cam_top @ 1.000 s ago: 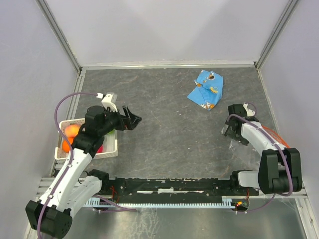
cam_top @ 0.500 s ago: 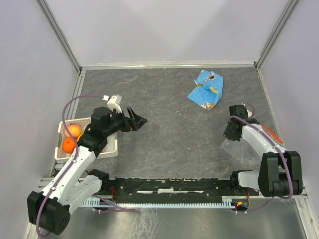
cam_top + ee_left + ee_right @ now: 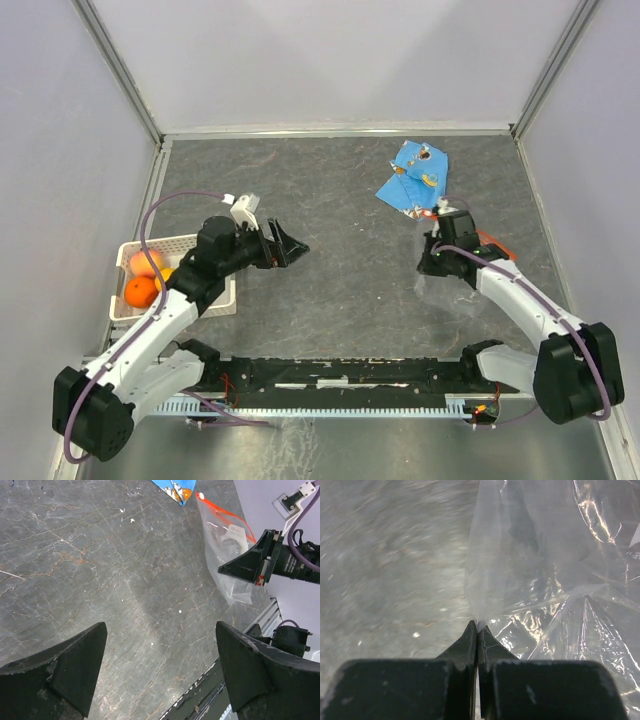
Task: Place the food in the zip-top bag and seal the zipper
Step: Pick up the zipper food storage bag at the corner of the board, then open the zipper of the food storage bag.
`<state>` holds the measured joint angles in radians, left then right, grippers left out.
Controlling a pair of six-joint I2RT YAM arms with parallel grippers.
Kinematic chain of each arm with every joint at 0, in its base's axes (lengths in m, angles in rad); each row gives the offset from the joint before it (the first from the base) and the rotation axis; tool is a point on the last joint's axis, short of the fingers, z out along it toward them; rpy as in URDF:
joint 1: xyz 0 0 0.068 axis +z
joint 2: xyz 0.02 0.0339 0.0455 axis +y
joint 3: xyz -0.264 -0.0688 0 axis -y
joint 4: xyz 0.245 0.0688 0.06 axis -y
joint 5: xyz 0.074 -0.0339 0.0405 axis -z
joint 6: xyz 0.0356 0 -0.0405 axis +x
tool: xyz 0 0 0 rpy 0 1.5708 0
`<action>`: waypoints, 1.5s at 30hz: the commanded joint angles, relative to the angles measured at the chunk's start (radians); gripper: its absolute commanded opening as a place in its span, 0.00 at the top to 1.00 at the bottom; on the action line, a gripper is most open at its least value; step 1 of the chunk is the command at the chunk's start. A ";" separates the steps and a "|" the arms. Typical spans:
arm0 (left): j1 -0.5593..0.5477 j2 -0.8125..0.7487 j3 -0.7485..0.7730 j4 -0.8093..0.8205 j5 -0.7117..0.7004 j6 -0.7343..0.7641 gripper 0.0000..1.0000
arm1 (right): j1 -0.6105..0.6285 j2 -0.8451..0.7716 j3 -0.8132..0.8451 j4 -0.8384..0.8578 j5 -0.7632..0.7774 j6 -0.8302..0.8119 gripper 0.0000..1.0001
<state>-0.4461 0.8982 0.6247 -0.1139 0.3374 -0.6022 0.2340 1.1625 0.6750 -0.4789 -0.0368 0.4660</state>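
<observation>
While the right gripper (image 3: pixel 477 627) is clenched on a thin pinch of the zip-top bag (image 3: pixel 545 580), nothing is in the bag yet. The bag lies on the table (image 3: pixel 350 200) just on the near side of the blue snack packet (image 3: pixel 412 180), slightly right of it. The zipper (image 3: pixel 225 514) runs along one bag edge, with one end almost at the packet's corner. I can't tell whether the mouth is open.

The left gripper (image 3: pixel 160 630) is spread wide and empty, hanging over bare table well left of the packet. The food (image 3: pixel 140 290) sits in the white basket (image 3: pixel 215 305), farther left again and well apart from the packet. Only orange fruits show there; the arm hides the rest.

Risks, as I judge them:
- The pinch looks tiny and sits on slick film away from the zipper, so the film could slide out of the jaws on any pull.
- A limp bag may fold over itself, leaving no opening for fruit.
- Round fruit dropped at a flat mouth would roll off across the table.
- Dragging the bag could catch the packet and push it.
</observation>
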 commanded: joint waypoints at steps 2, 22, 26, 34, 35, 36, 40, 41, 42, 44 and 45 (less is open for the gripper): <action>-0.018 0.013 0.000 0.068 -0.030 -0.042 0.05 | 0.145 -0.003 0.042 0.129 -0.116 -0.098 0.98; -0.043 0.111 -0.102 0.300 -0.034 -0.131 0.09 | 0.670 0.037 0.116 0.353 -0.097 -0.421 0.98; -0.044 0.120 -0.157 0.365 -0.058 -0.174 0.14 | 0.712 0.057 0.128 0.383 -0.082 -0.441 0.98; -0.048 0.080 -0.213 0.428 -0.135 -0.183 0.49 | 0.761 0.099 0.138 0.424 -0.066 -0.455 0.98; -0.049 0.078 -0.213 0.434 -0.139 -0.183 0.58 | 0.764 0.103 0.139 0.426 -0.063 -0.454 0.98; -0.049 0.078 -0.214 0.437 -0.142 -0.181 0.65 | 0.765 0.107 0.139 0.431 -0.058 -0.451 0.98; -0.058 0.074 -0.214 0.458 -0.151 -0.171 0.96 | 0.766 0.111 0.146 0.439 -0.019 -0.420 0.98; -0.063 0.069 -0.219 0.470 -0.155 -0.169 0.97 | 0.766 0.109 0.150 0.437 -0.016 -0.412 0.97; -0.070 0.060 -0.227 0.482 -0.164 -0.167 0.97 | 0.765 0.108 0.154 0.437 -0.012 -0.401 0.92; -0.086 0.038 -0.237 0.500 -0.191 -0.160 0.97 | 0.765 0.101 0.163 0.440 -0.005 -0.373 0.83; -0.096 0.024 -0.239 0.503 -0.214 -0.150 0.97 | 0.766 0.097 0.168 0.439 0.010 -0.354 0.74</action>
<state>-0.5125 0.9775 0.3985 0.2924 0.1905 -0.7673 0.9951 1.2747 0.7765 -0.1009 -0.0765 0.0536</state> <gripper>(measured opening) 0.036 0.138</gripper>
